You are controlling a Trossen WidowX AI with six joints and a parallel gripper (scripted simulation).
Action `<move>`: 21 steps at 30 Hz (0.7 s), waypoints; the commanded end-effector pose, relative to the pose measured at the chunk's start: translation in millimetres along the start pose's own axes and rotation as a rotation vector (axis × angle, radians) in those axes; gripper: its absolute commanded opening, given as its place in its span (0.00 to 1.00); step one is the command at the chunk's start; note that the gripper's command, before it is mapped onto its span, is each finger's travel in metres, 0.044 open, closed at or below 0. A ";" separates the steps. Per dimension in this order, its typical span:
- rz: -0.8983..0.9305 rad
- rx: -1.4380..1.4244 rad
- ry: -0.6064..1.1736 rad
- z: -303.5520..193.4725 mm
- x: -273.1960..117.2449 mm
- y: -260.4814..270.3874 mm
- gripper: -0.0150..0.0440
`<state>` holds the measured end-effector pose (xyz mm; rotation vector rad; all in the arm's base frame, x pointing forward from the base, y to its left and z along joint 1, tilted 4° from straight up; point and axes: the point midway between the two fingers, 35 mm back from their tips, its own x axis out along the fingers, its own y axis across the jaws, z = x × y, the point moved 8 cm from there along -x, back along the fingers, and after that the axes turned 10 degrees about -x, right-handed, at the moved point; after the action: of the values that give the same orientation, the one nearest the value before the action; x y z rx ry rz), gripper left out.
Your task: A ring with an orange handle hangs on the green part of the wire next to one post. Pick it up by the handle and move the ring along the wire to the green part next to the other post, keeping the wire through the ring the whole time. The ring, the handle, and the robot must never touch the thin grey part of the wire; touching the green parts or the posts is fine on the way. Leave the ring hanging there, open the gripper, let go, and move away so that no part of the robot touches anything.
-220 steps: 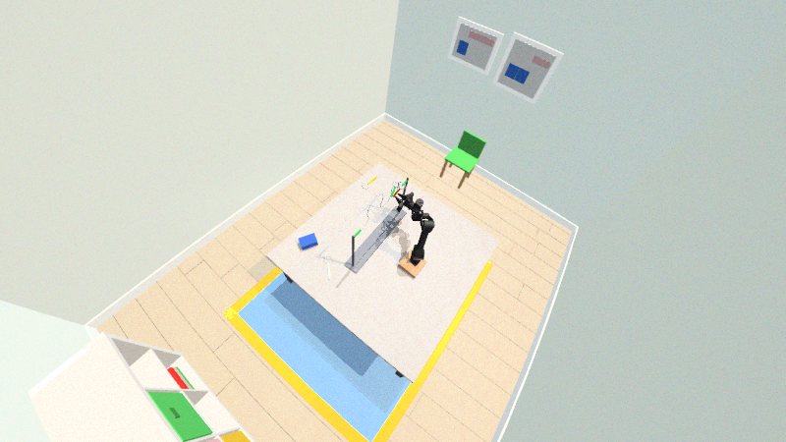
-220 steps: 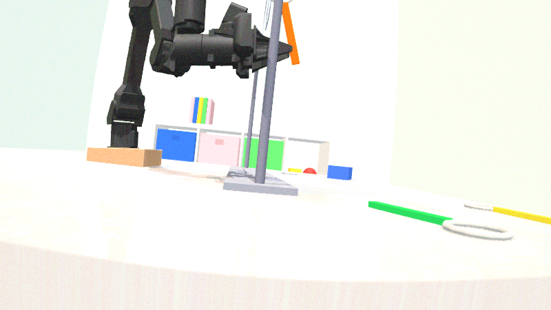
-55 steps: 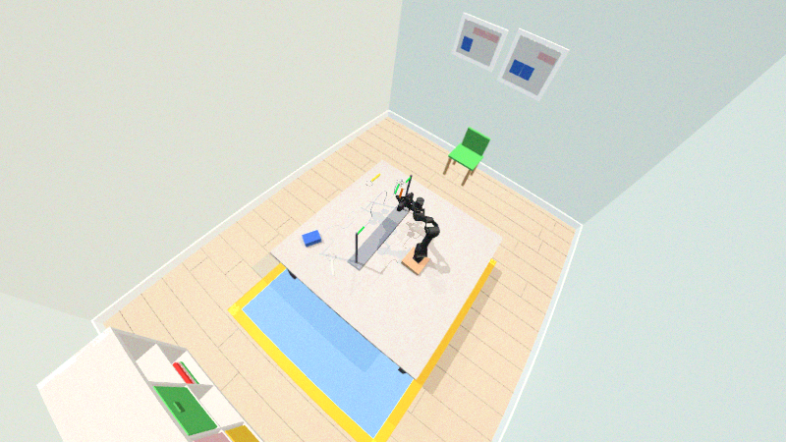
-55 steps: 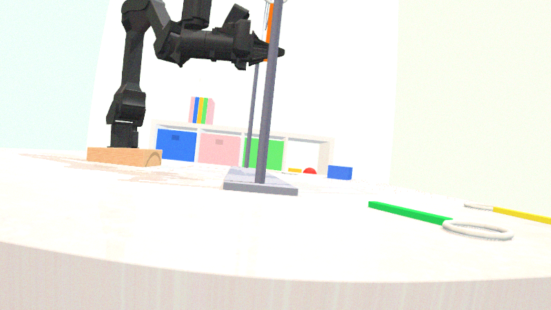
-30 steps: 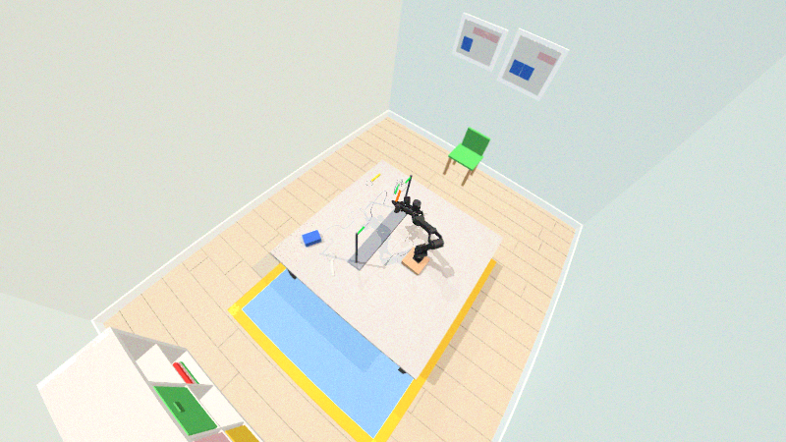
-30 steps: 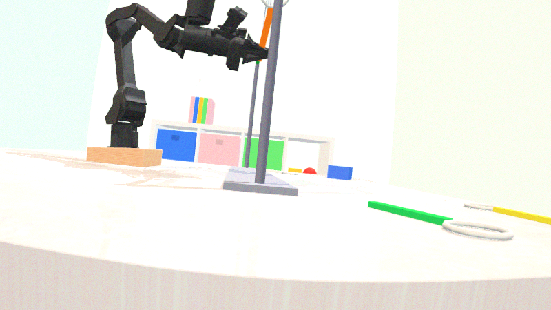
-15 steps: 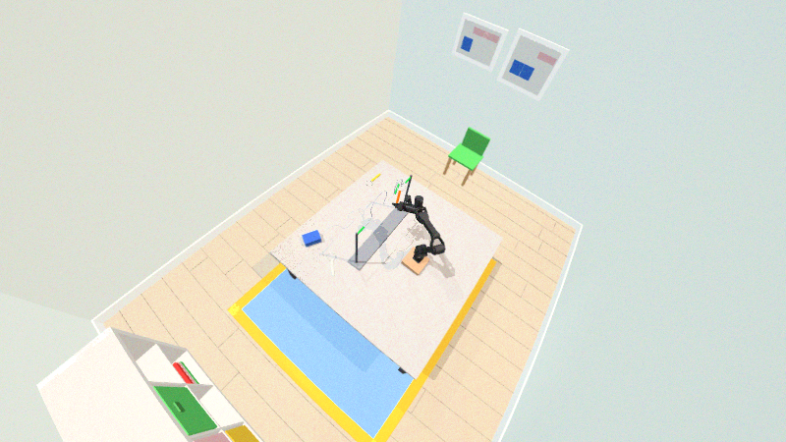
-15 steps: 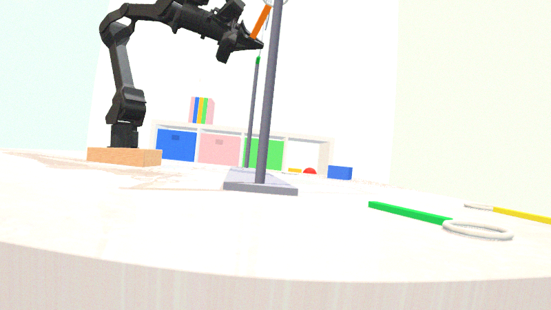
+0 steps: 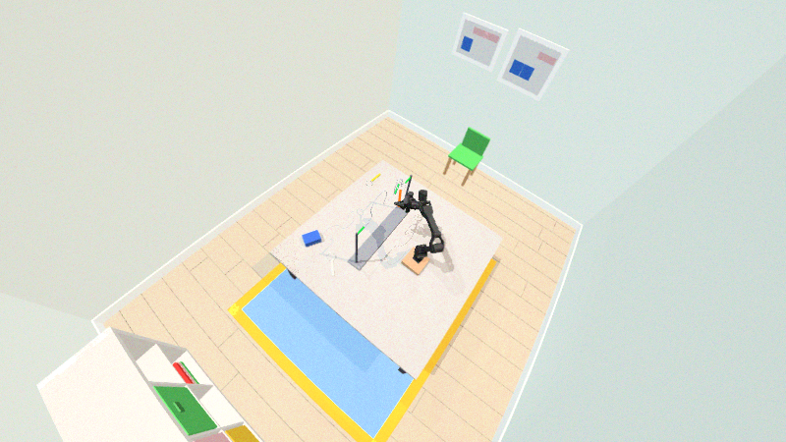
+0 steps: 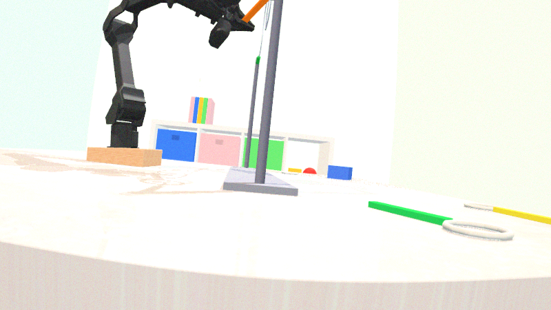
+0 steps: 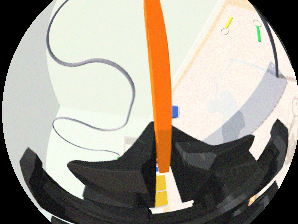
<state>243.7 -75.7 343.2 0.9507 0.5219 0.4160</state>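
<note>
My gripper (image 9: 398,203) (image 10: 248,25) (image 11: 157,124) is shut on the orange handle (image 9: 400,195) (image 10: 255,10) (image 11: 159,70), high above the table beside the near post (image 10: 269,76) (image 9: 408,191). In the exterior view the handle leans up and right toward this post. The ring is out of frame in the wrist view and the exterior view and not clear in the top view, so whether the wire runs through it cannot be told. The grey wire (image 11: 132,90) (image 10: 262,41) curves left of the handle in the wrist view. A green part (image 9: 360,230) (image 10: 257,60) tops the far post (image 9: 357,248) (image 10: 252,111).
A grey base plate (image 9: 379,236) (image 10: 260,189) (image 11: 260,102) joins the posts. A blue block (image 9: 311,238) (image 10: 339,172) (image 11: 174,111), a green-handled ring (image 10: 408,213) (image 11: 258,34) and a yellow-handled ring (image 9: 375,178) (image 10: 520,215) (image 11: 229,22) lie on the table. The arm stands on a wooden block (image 9: 416,264) (image 10: 115,156).
</note>
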 end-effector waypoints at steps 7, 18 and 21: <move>0.103 0.195 0.009 8.6 -5.2 25.7 0.00; 0.186 0.361 -0.002 19.5 -9.2 46.4 0.00; 0.203 0.397 -0.004 22.8 -10.5 51.1 0.00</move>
<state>243.3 -70.2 391.1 1.3427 0.5175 0.4878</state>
